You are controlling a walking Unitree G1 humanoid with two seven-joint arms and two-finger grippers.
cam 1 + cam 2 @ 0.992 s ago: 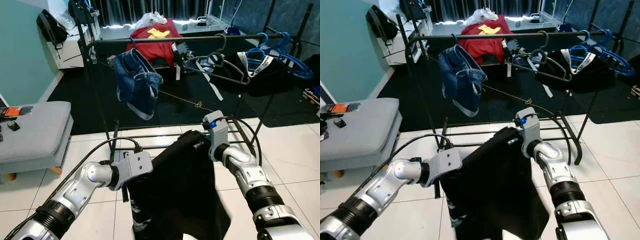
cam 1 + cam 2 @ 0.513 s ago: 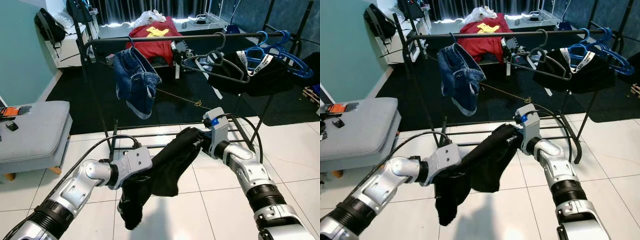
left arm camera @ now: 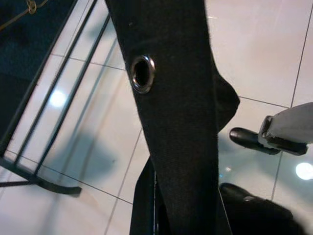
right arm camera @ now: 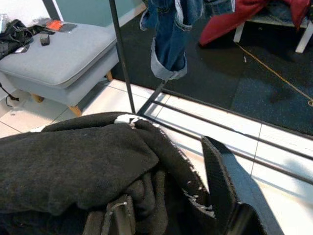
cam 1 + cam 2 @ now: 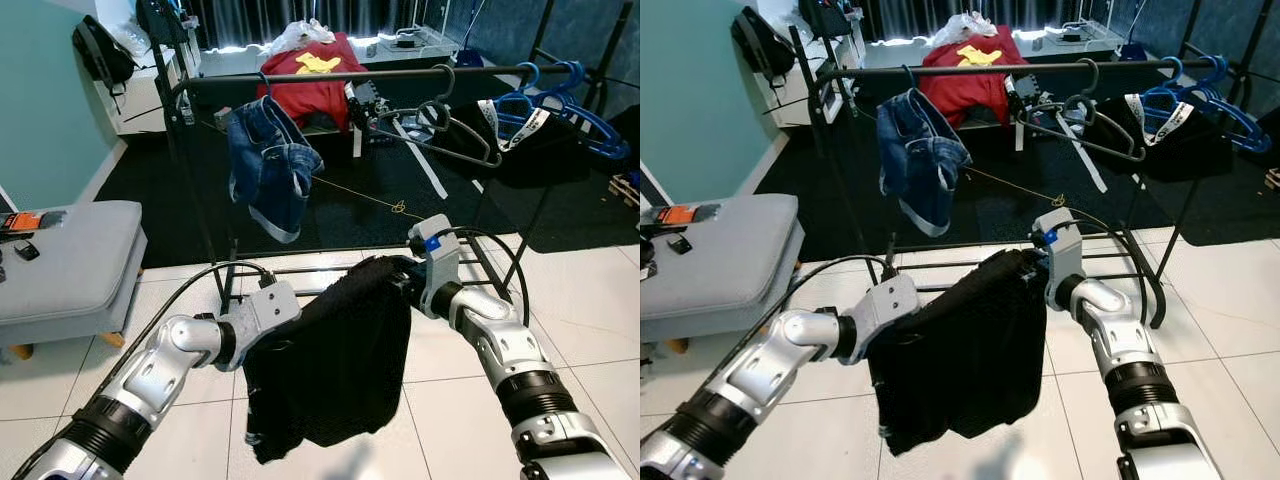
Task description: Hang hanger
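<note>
Left eye view: both arms raised, black garment (image 5: 335, 365) stretched between.

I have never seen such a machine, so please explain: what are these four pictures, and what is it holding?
This is a humanoid robot with two silver arms, each ending in a gripper. The two wide pictures come from cameras on its head, looking forward and down. The other two come from cameras on its wrists, looking along the fingers.

The left gripper and right gripper hold a black garment stretched between them above the white tiled floor. The left wrist view shows a metal eyelet in the cloth.

Ahead stands a black clothes rack. On it hang denim shorts, a grey hanger and blue hangers. A grey bench stands to the robot's left.
</note>
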